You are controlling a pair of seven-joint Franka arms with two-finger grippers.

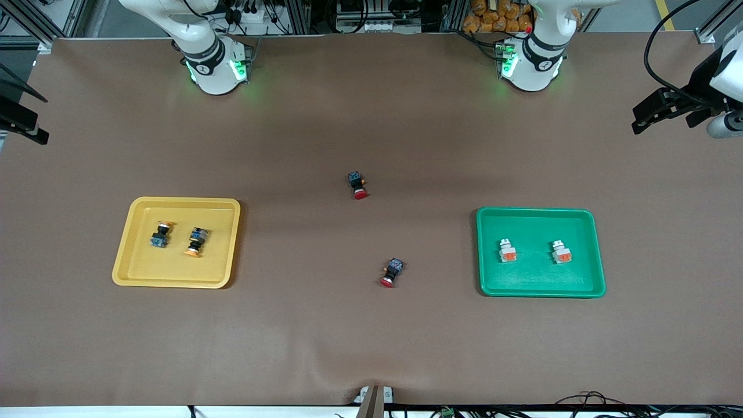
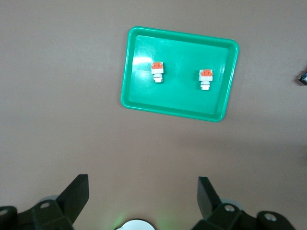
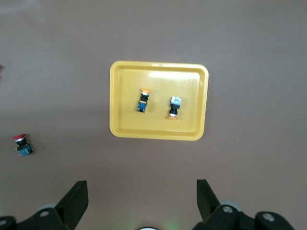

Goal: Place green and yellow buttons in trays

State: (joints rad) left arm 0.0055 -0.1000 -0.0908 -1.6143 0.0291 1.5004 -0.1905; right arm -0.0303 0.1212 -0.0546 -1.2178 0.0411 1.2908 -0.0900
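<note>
The yellow tray [image 1: 174,273] holds two black-and-blue buttons with orange-yellow caps [image 1: 160,234] [image 1: 197,241], lying on their sides. The green tray [image 1: 534,281] holds two white-grey buttons with orange blocks [image 1: 507,251] [image 1: 561,252]. My left gripper [image 2: 142,182] is open and empty, high over bare table, and its wrist view shows the green tray [image 2: 182,103] and its two buttons [image 2: 157,72] [image 2: 205,79]. My right gripper [image 3: 141,184] is open and empty, high over bare table, and its wrist view shows the yellow tray [image 3: 158,128] and its buttons [image 3: 143,100] [image 3: 174,107]. Both hands show in the front view.
Two black switches with red caps lie on the brown table between the trays, one [image 1: 358,184] nearer the arms' bases, one [image 1: 393,271] nearer the front camera. My black grippers hang at both table ends.
</note>
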